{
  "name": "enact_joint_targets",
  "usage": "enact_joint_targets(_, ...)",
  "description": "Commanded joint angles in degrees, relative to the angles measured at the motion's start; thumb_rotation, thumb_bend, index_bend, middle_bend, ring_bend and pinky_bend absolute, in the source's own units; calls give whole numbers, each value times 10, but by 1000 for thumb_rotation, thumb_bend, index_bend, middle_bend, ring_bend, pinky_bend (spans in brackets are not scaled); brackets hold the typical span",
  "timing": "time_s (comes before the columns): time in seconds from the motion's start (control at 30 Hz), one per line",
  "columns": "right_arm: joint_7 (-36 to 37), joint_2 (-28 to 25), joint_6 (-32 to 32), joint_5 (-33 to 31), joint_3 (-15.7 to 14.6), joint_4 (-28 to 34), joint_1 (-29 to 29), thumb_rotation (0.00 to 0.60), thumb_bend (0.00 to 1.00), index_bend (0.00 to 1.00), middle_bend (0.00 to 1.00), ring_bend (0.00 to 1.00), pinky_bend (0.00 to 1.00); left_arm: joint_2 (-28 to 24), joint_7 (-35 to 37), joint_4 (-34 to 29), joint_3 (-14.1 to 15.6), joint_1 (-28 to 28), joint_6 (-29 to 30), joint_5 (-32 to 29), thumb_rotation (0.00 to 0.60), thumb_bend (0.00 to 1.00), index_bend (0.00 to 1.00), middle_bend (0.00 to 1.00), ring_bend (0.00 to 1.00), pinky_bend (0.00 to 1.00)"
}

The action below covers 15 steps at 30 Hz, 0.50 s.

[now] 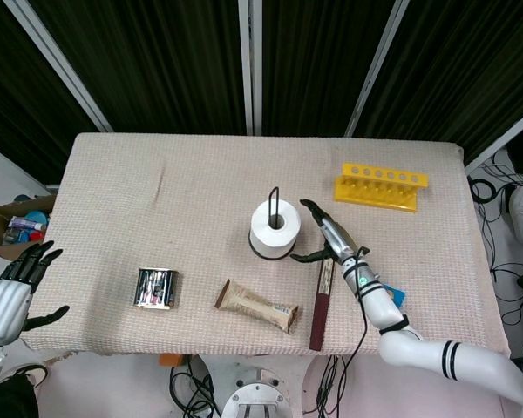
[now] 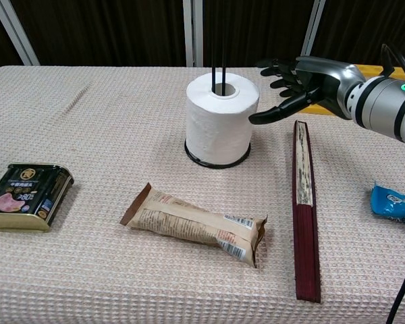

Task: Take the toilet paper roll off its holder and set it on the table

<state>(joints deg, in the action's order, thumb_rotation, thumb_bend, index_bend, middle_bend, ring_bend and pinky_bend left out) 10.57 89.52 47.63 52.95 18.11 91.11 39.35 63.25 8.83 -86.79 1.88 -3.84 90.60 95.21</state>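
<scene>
While chest view crops it, left robot hand (image 1: 13,283) spread, empty; right robot hand (image 2: 298,84) likewise.

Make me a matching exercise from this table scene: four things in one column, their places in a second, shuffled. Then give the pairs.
Things:
1. toilet paper roll
2. tin can
3. yellow rack
4. right hand

Places:
A. far right part of the table
B. on its holder, mid-table
C. open, just right of the roll
D. near the left front edge

Pairs: 1-B, 2-D, 3-A, 4-C
</scene>
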Motion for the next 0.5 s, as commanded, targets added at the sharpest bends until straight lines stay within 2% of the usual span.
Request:
enact_joint_targets(0.03, -9, 13, 3, -4, 1, -13, 8, 600, 0, 0, 0, 0, 0, 0, 2, 1, 0, 0, 0, 0, 600, 112, 126, 68, 57, 218)
enact_joint_targets(0.5, 5, 84, -33, -44, 28, -88, 52, 600, 0, 0, 0, 0, 0, 0, 18, 11, -1, -1, -3, -5, 600, 112, 129, 68, 57, 218)
